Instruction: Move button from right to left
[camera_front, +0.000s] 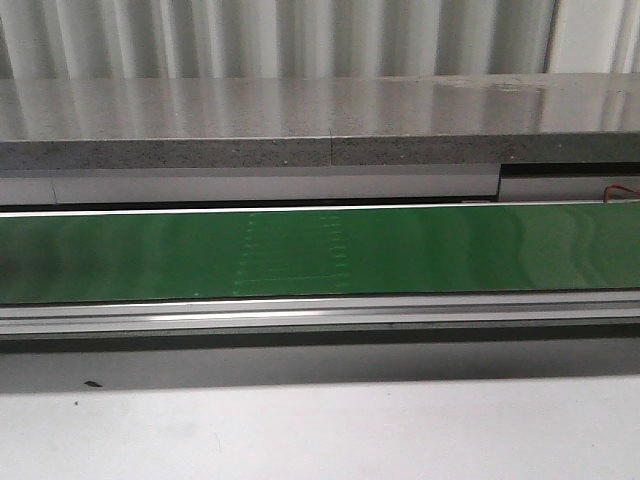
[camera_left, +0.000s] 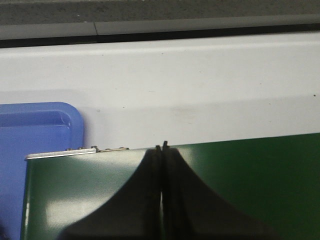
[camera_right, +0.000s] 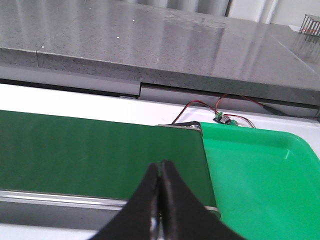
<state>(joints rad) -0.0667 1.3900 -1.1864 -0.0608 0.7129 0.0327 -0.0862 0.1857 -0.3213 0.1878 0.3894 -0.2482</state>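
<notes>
The button is out of view in all three views. My left gripper (camera_left: 161, 147) is shut and empty above the left end of the dark green conveyor belt (camera_left: 250, 180). My right gripper (camera_right: 160, 165) is shut and empty above the right end of the belt (camera_right: 90, 150). Neither gripper shows in the front view, where the belt (camera_front: 320, 252) runs across the frame with nothing on it.
A blue tray (camera_left: 30, 145) lies beside the belt's left end. A bright green tray (camera_right: 260, 175) lies past the belt's right end, with red and black wires (camera_right: 220, 107) behind it. A grey stone ledge (camera_front: 320, 120) runs behind the belt, a white table surface (camera_front: 320, 430) before it.
</notes>
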